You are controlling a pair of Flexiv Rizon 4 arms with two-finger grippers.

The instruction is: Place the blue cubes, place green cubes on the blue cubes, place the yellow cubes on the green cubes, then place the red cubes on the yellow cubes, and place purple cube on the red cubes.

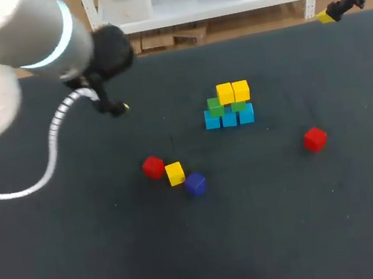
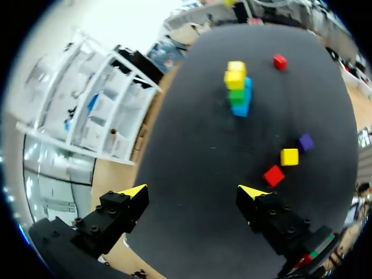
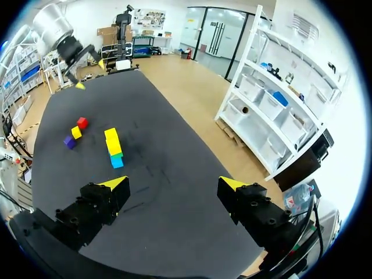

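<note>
Left claw [image 2: 193, 190] wide, cube stack [image 2: 238, 88] well ahead.

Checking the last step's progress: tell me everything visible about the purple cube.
The purple cube is a small plain block, dark bluish purple, matte-looking, resting flat on the dark table, turned at an angle. It lies loose, apart from the stack, close beside the loose yellow cube; whether they touch is unclear. Nothing is on it and nothing holds it.
</note>
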